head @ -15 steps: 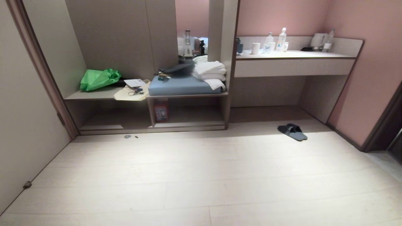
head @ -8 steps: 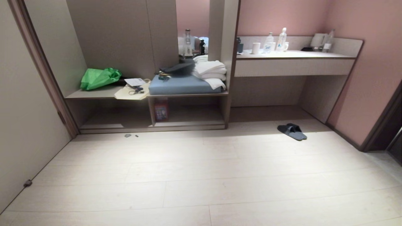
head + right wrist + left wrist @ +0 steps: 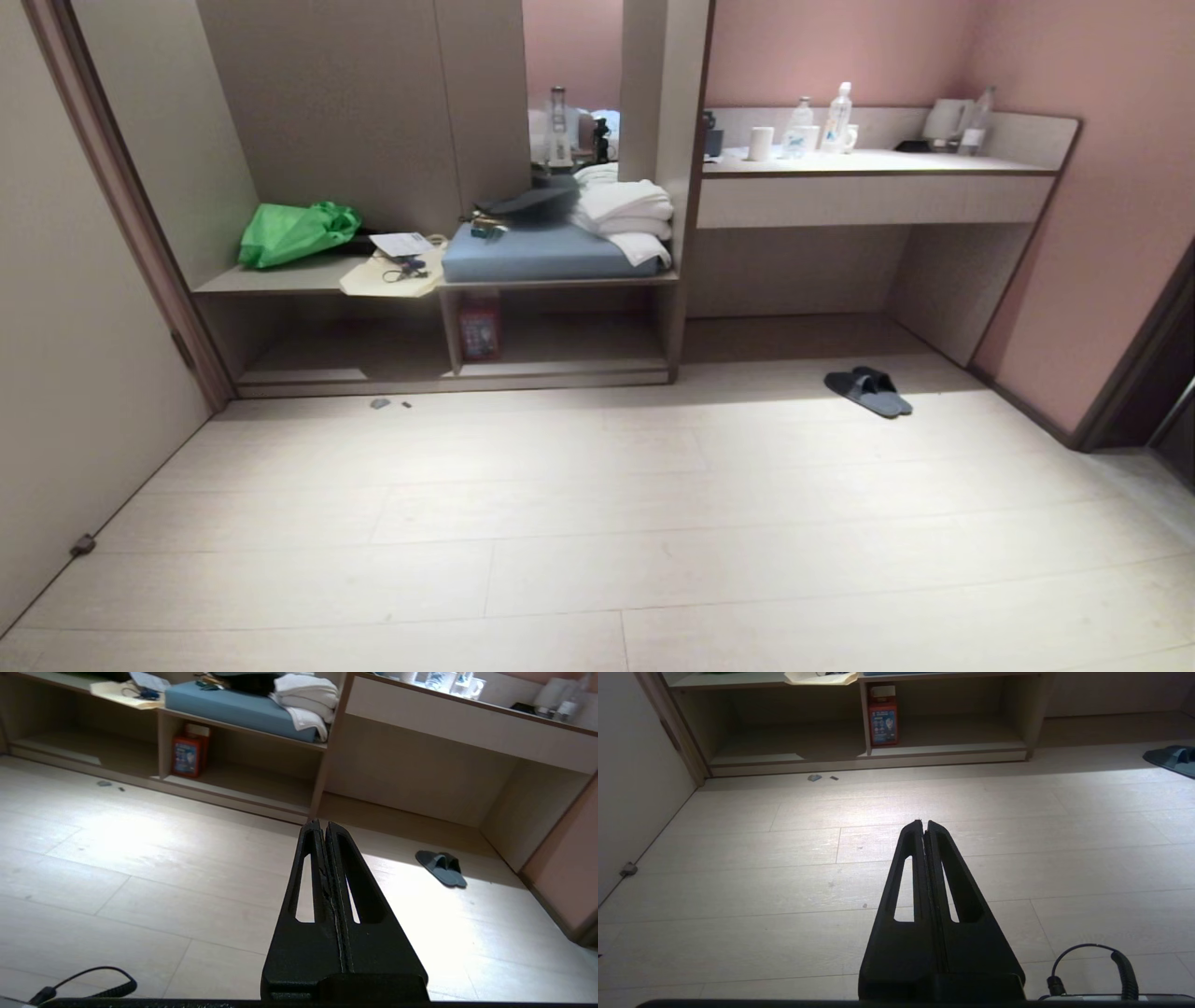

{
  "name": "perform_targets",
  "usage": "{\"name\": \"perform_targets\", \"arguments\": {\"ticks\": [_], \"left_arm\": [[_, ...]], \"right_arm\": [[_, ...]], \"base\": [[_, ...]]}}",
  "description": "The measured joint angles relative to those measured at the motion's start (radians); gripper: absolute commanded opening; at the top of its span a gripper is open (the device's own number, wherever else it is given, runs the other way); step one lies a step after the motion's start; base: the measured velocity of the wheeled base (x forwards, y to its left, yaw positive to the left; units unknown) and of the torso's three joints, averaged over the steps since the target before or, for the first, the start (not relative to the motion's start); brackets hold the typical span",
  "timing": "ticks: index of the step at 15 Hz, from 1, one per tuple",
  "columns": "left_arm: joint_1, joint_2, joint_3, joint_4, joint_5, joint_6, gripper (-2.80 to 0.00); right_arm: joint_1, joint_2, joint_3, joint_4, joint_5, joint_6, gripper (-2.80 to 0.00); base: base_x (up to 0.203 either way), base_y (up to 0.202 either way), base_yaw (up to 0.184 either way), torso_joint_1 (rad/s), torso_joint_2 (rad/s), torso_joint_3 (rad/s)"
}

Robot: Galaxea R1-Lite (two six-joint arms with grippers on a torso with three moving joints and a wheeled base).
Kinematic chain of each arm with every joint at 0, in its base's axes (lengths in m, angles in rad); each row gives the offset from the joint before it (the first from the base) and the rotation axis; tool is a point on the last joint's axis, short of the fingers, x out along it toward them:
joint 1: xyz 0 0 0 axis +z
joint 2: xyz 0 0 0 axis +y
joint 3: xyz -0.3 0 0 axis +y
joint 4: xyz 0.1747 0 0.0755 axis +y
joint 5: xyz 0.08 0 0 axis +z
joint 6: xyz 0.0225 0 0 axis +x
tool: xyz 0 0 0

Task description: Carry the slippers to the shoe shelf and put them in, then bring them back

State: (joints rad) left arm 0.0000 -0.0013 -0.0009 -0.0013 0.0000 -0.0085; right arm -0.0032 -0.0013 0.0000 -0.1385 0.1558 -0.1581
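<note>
Jaws together; shoe shelf (image 3: 569, 345) slipperless.

Two matte black plastic grippers are shown, the left gripper (image 3: 925, 822) and the right gripper (image 3: 322, 822), each formed of long tapering fingers pierced by elongated slots. A black coiled cable (image 3: 1121, 963) is seen beside the left; another black cable (image 3: 88, 980) beside the right.

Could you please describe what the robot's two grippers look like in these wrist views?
Both look alike. The left gripper and the right gripper are matte black, each with two long fingers tapering to a narrow tip, and each finger has an elongated cut-out slot. A black coiled cable loops beside the left gripper's base, and a similar cable lies by the right's. No markings are visible.
</note>
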Motion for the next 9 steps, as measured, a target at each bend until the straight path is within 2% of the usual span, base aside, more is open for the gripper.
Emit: {"name": "perform_targets", "arguments": {"ticks": [5, 8, 9], "left_arm": [[0.000, 0.000, 0.000, 0.000, 0.000, 0.000, -2.80], [0.000, 0.000, 0.000, 0.001, 0.000, 0.000, -2.80], [0.001, 0.000, 0.000, -0.001, 0.000, 0.000, -2.80]], "right_arm": [[0.000, 0.000, 0.000, 0.008, -0.027, -0.001, -2.80], [0.000, 0.000, 0.000, 0.009, -0.027, 0.001, -2.80], [0.001, 0.000, 0.000, 0.009, -0.027, 0.001, -2.80]], "base": [[0.000, 0.000, 0.000, 0.000, 0.00, 0.000], [0.000, 0.000, 0.000, -0.041, 0.20, 0.140], [-0.002, 0.010, -0.089, -0.027, 0.11, 0.100]]}}
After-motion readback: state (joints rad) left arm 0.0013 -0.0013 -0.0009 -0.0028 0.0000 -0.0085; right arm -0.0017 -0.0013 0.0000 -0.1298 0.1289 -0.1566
